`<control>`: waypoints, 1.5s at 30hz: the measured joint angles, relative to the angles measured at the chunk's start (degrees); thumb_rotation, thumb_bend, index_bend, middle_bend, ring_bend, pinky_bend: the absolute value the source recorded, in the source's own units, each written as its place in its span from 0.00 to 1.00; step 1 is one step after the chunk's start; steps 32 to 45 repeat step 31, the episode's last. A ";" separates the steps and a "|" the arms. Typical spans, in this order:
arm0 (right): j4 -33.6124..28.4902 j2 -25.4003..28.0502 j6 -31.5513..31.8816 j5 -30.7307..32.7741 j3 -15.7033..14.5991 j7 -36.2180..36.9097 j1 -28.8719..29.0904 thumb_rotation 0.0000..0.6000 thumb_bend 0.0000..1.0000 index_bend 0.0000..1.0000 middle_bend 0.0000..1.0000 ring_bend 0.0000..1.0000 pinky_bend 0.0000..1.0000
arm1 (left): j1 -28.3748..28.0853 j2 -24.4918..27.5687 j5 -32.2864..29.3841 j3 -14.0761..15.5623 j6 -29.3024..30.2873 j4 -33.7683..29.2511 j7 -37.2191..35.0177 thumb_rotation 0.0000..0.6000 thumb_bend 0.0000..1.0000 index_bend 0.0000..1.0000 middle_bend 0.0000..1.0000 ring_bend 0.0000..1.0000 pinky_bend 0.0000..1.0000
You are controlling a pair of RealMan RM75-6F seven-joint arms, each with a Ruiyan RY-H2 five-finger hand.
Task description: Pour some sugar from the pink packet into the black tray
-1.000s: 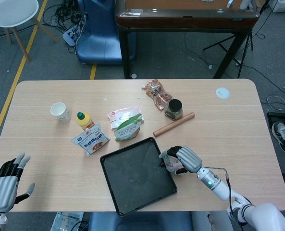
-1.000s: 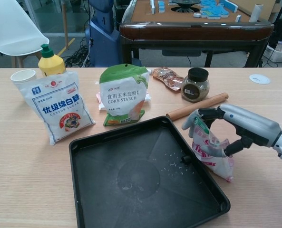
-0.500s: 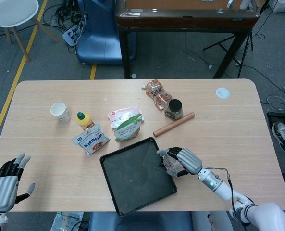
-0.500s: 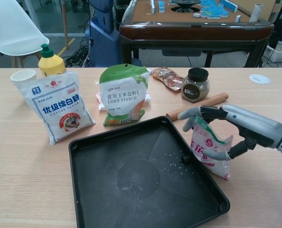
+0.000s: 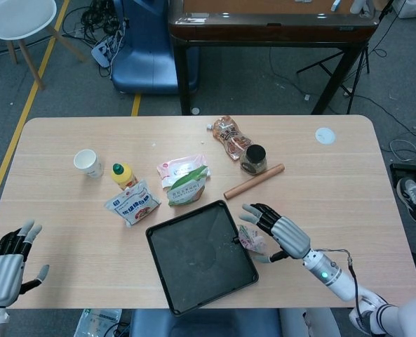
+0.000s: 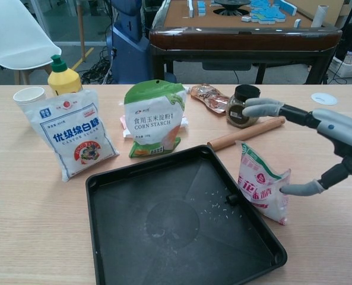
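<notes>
The pink sugar packet (image 6: 260, 187) stands on the table, leaning against the right rim of the black tray (image 6: 122, 237). In the head view the packet (image 5: 251, 240) shows just right of the tray (image 5: 186, 270). A few sugar grains (image 6: 214, 209) lie on the tray floor near that rim. My right hand (image 6: 336, 133) hovers above and to the right of the packet with fingers spread wide and nothing in it. Its thumb tip lies close to the packet's right edge. My left hand (image 5: 4, 270) is over the table's front left corner, fingers apart and empty.
Behind the tray stand a white castor sugar bag (image 6: 72, 139) and a green corn starch pouch (image 6: 155, 119). A yellow bottle (image 6: 63, 74) and a paper cup (image 6: 29, 95) sit at the far left. A rolling pin (image 6: 247, 133), a dark jar (image 6: 244, 107) and a snack packet (image 6: 208, 95) lie beyond the right hand.
My right hand has let go of the pink packet, spread its fingers and lifted away to the right. The packet stays standing beside the tray. The left hand has barely moved.
</notes>
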 measured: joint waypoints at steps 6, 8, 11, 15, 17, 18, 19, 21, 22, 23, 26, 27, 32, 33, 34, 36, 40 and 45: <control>-9.94 7.39 1.92 3.25 1.73 -13.90 -3.41 1.00 0.19 0.05 0.13 0.08 0.02 | -0.44 0.06 -0.10 -0.39 -0.34 1.28 -1.73 1.00 0.28 0.11 0.06 0.08 0.06; -14.11 10.38 2.34 5.03 2.28 -19.25 -5.12 1.00 0.20 0.07 0.15 0.10 0.05 | -0.50 -0.03 -0.11 -0.45 -0.37 1.59 -2.08 1.00 0.28 0.11 0.06 0.08 0.06; -19.66 14.88 2.83 8.48 2.96 -25.35 -8.19 1.00 0.21 0.12 0.20 0.14 0.11 | -0.58 -0.39 -0.15 -0.46 -0.50 2.41 -2.94 1.00 0.28 0.11 0.06 0.08 0.06; -23.86 20.14 3.40 12.71 3.41 -30.45 -11.85 1.00 0.21 0.12 0.21 0.14 0.11 | -0.68 -0.85 0.32 -0.48 -0.26 3.08 -3.47 1.00 0.28 0.11 0.06 0.08 0.06; -26.25 21.95 3.50 14.18 3.58 -32.42 -13.62 1.00 0.21 0.12 0.21 0.14 0.11 | -0.64 -1.02 0.64 -0.52 0.21 3.18 -3.47 1.00 0.28 0.11 0.06 0.08 0.06; -27.34 22.83 3.59 14.83 3.68 -33.18 -14.48 1.00 0.21 0.13 0.21 0.14 0.11 | -0.61 -1.09 0.80 -0.52 0.40 3.18 -3.40 1.00 0.28 0.11 0.06 0.08 0.06; -28.59 24.00 3.76 15.68 3.83 -34.12 -15.70 1.00 0.21 0.13 0.21 0.14 0.11 | -0.59 -1.16 1.02 -0.52 0.60 3.16 -3.27 1.00 0.28 0.11 0.06 0.08 0.06; -29.87 25.28 4.03 16.93 4.10 -35.05 -17.36 1.00 0.21 0.14 0.21 0.14 0.11 | -0.60 -1.28 1.25 -0.50 0.71 3.07 -3.13 1.00 0.28 0.11 0.06 0.08 0.06; -30.38 25.80 4.28 17.61 4.36 -35.27 -18.28 1.00 0.21 0.14 0.21 0.14 0.11 | -0.66 -1.34 1.31 -0.52 0.72 3.05 -3.12 1.00 0.28 0.11 0.06 0.08 0.06; -30.63 26.08 4.43 18.00 4.56 -35.24 -18.86 1.00 0.21 0.15 0.21 0.14 0.11 | -0.72 -1.41 1.33 -0.54 0.69 3.07 -3.12 1.00 0.28 0.11 0.06 0.08 0.06; -31.11 26.80 4.68 18.62 5.25 -34.73 -20.28 1.00 0.21 0.15 0.21 0.14 0.11 | -0.89 -1.60 1.43 -0.56 0.53 3.19 -3.09 1.00 0.28 0.11 0.06 0.08 0.06; -31.25 27.04 4.63 18.60 5.38 -34.65 -20.58 1.00 0.21 0.15 0.21 0.14 0.11 | -0.91 -1.63 1.42 -0.56 0.49 3.21 -3.07 1.00 0.28 0.11 0.06 0.08 0.06; -31.85 27.55 4.81 17.63 5.96 -34.55 -21.05 1.00 0.21 0.15 0.21 0.14 0.11 | -0.95 -1.80 1.34 -0.57 0.48 3.19 -2.90 1.00 0.28 0.11 0.06 0.08 0.06; -31.85 27.55 4.81 17.63 5.96 -34.55 -21.05 1.00 0.21 0.15 0.21 0.14 0.11 | -0.95 -1.80 1.34 -0.57 0.48 3.19 -2.90 1.00 0.28 0.11 0.06 0.08 0.06; -31.85 27.55 4.81 17.63 5.96 -34.55 -21.05 1.00 0.21 0.15 0.21 0.14 0.11 | -0.95 -1.80 1.34 -0.57 0.48 3.19 -2.90 1.00 0.28 0.11 0.06 0.08 0.06; -31.85 27.55 4.81 17.63 5.96 -34.55 -21.05 1.00 0.21 0.15 0.21 0.14 0.11 | -0.95 -1.80 1.34 -0.57 0.48 3.19 -2.90 1.00 0.28 0.11 0.06 0.08 0.06; -31.85 27.55 4.81 17.63 5.96 -34.55 -21.05 1.00 0.21 0.15 0.21 0.14 0.11 | -0.95 -1.80 1.34 -0.57 0.48 3.19 -2.90 1.00 0.28 0.11 0.06 0.08 0.06; -31.85 27.55 4.81 17.63 5.96 -34.55 -21.05 1.00 0.21 0.15 0.21 0.14 0.11 | -0.95 -1.80 1.34 -0.57 0.48 3.19 -2.90 1.00 0.28 0.11 0.06 0.08 0.06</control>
